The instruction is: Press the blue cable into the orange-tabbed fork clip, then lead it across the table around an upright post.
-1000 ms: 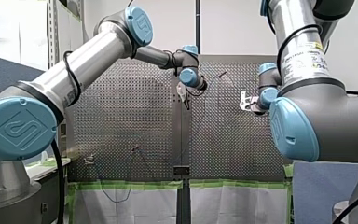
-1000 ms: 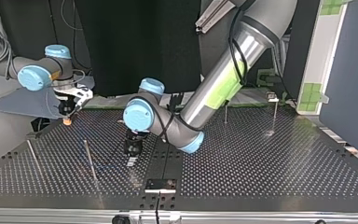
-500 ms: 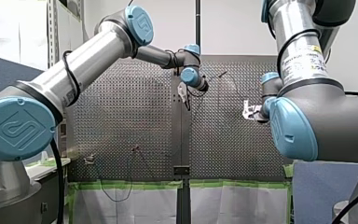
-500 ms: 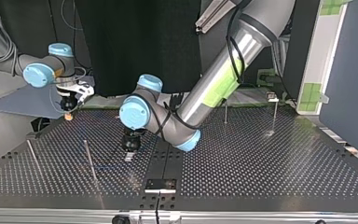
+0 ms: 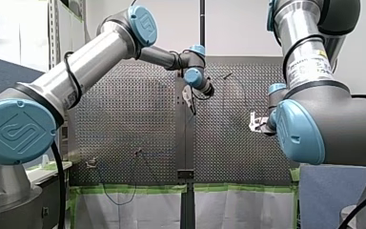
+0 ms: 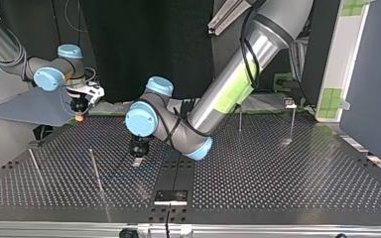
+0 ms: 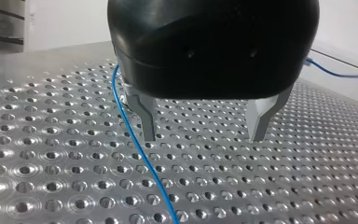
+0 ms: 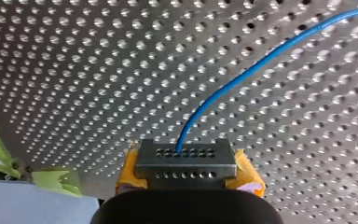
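In the left wrist view my left gripper (image 7: 204,133) is open, its metal fingers (image 7: 147,121) just above the perforated plate. The blue cable (image 7: 142,158) lies on the plate and passes just outside one finger; nothing is between them. My right gripper (image 8: 189,163) is shut on the blue cable (image 8: 233,81), which comes out from between its yellow pads and curves away over the plate. In the top view my right gripper (image 6: 80,115) hangs at the far left and my left gripper (image 6: 137,157) stands near the middle. I cannot make out the orange-tabbed clip for certain.
Two thin upright posts (image 6: 95,168) lean at the top view's left, two more (image 6: 239,119) stand at the back right. A dark bracket (image 6: 170,196) sits at the near edge. Green tape (image 5: 138,189) lines the table's edge, where cable slack (image 5: 116,200) hangs down.
My right gripper has carried the cable to the right in the top view, lower in the front view. My left gripper has shifted slightly left in the top view, still open.
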Controlling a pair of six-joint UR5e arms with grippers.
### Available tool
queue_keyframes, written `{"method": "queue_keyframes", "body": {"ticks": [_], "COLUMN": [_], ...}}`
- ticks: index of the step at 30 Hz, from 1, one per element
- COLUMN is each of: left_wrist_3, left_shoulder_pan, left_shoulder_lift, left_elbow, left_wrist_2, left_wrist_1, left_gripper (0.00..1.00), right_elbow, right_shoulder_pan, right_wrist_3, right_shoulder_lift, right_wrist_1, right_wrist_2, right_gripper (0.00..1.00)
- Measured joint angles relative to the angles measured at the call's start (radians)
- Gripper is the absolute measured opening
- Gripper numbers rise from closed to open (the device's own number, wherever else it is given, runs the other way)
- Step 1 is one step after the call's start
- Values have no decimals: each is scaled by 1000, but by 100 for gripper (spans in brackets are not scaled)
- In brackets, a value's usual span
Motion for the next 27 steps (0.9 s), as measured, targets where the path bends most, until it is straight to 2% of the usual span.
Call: {"method": "queue_keyframes", "body": {"ticks": [10,19,27], "left_wrist_3": [-71,-68,-62], "left_shoulder_pan": [-26,-42,-42], "left_shoulder_lift": [0,0,0], "left_elbow": [0,-10,-62], "left_wrist_2": [-69,-139,-150], "left_wrist_1": [78,136,173], "left_gripper": [94,94,94], "right_elbow": [2,3,3], "right_shoulder_pan": [0,-1,-3], "right_wrist_3": [-3,-4,5], "right_shoulder_lift": [21,62,77], "right_wrist_1": [-1,-9,-49], "right_wrist_2": [14,21,21], "right_gripper": [0,0,0]}}
